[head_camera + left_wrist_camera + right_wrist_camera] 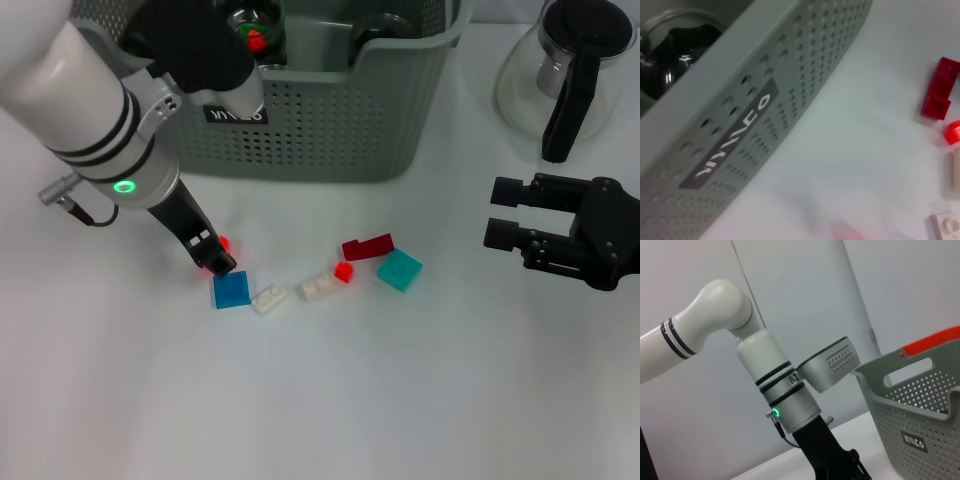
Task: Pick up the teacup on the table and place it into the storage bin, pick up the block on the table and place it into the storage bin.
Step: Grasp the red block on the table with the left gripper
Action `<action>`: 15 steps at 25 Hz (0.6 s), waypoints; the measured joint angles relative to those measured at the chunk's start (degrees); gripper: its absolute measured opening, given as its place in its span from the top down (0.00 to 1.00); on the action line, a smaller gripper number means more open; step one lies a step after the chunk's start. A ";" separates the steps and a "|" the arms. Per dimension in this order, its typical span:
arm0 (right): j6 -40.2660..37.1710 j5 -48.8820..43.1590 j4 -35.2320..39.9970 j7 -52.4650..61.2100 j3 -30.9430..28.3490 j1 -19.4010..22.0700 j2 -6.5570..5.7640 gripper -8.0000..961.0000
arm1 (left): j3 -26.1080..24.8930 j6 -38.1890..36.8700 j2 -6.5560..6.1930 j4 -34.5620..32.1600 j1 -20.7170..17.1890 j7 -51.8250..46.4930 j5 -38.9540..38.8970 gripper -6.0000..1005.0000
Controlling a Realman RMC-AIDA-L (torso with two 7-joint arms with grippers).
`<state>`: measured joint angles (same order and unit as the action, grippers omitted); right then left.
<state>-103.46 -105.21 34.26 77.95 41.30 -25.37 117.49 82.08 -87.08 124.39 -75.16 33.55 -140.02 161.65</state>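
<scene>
**Reaching for the little red block**

The left gripper [218, 258] is down on the table, fingers pinched around a small red block [224, 243] beside the blue block [231, 289]. It looks light and hard (grab its flat sides). The storage bin [330, 130] waits behind. The right gripper [503, 212] hovers apart, fingers spread.

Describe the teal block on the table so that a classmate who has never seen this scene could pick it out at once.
Start at the large grey-green storage bin at the back of the white table. In front of it lies a loose row of small blocks; the teal block is at the row's right end, beside the dark red block. It is the only teal piece, a flat square lying tilted like a diamond.
</scene>
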 joint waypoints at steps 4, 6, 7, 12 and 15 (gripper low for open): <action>0.02 0.01 0.00 0.00 0.00 -0.07 0.04 0.36 | 1.30 1.69 0.03 1.67 0.03 -0.66 0.25 0.38; 0.02 0.01 0.00 0.00 0.00 -0.11 0.04 0.36 | 1.41 2.48 0.04 2.41 0.03 -0.75 0.39 0.38; 0.02 0.01 0.00 0.00 0.00 -0.11 0.03 0.36 | 1.43 2.89 0.05 2.77 0.04 -0.87 0.62 0.38; 0.02 0.01 0.01 0.00 0.00 -0.11 0.02 0.36 | 2.10 4.79 -0.05 3.89 0.37 -2.17 1.89 0.38; 0.06 0.01 0.02 0.00 0.00 0.01 0.02 0.36 | 2.36 4.99 -0.10 4.15 0.48 -2.29 1.90 0.38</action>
<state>-103.40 -105.20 34.28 77.96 41.31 -25.36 117.51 84.44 -82.08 124.29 -71.01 34.03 -142.31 163.55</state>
